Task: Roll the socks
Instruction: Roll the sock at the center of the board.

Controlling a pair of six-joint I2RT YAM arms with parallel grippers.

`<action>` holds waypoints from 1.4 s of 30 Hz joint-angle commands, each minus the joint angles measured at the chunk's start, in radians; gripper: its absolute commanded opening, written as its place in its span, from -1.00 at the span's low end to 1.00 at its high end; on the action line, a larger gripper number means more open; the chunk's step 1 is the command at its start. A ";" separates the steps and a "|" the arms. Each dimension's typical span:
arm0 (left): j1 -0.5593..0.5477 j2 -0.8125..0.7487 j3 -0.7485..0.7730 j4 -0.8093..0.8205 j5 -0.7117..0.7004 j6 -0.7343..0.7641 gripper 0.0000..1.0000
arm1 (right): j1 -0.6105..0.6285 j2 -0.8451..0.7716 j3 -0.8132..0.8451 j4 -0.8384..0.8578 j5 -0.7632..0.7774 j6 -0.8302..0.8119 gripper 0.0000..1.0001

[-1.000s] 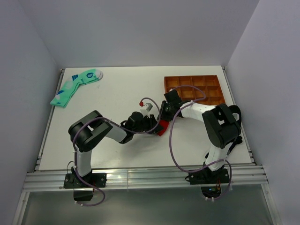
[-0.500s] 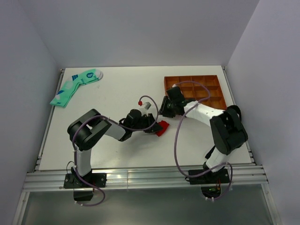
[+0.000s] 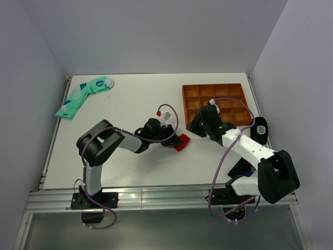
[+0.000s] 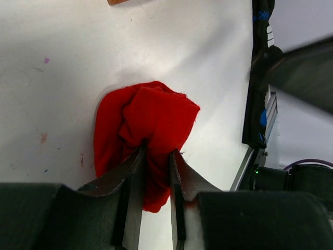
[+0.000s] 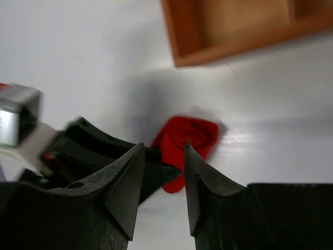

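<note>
Clenched on the near fold of the socks (image 4: 148,130) with the left jaws, pinching red cloth between the two tips. Bunched into a loose red lump, lying on the white bench (image 3: 130,166) near its middle, close to the near left corner of the brown tray (image 3: 184,101) but apart from it. On the right, parted jaws, grasping nothing, hovering above the bench by that same tray corner and looking down on the lump. Farther out, a mint-green sock (image 3: 83,96) toward the far left corner and a black patterned sock (image 3: 260,129) at the right edge.
</note>
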 commanded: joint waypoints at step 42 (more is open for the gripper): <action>0.038 0.211 -0.016 -0.406 0.176 -0.142 -0.99 | 0.109 0.054 -0.568 0.824 0.083 0.406 0.18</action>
